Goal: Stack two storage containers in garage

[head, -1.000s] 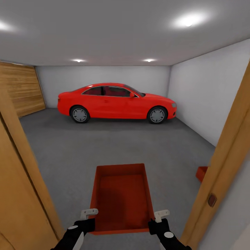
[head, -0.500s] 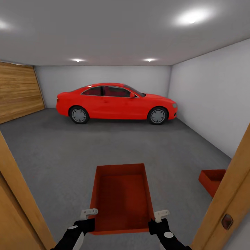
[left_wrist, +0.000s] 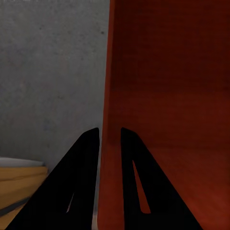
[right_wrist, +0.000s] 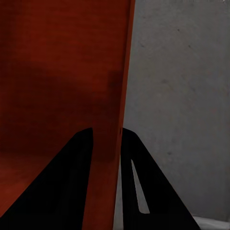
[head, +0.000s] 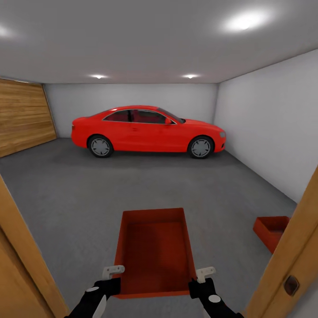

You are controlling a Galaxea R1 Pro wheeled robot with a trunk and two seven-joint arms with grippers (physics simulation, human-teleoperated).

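So the head view looks through a wooden door frame (head: 22,247) into the garage: pale grey walls (head: 265,128), dark grey concrete floor (head: 132,185), wooden plank door (head: 22,117) on the left and a shiny red car (head: 148,131) parked at the back. Up front, both arms carry an orange-red rectangular lidless bin (head: 154,249) above the floor, left gripper (head: 113,270) on its near left corner, right gripper (head: 206,273) on its near right corner. A second orange-red bin (head: 270,230) sits on the concrete by the right wall, partly behind the frame.

Left wrist view: the two dark fingers (left_wrist: 81,182) are nearly closed, pinching the carried bin's thin wall (left_wrist: 109,96) between them.

Right wrist view: same deal, fingers (right_wrist: 139,187) clamped narrowly on the bin's opposite wall (right_wrist: 122,96), concrete beyond.
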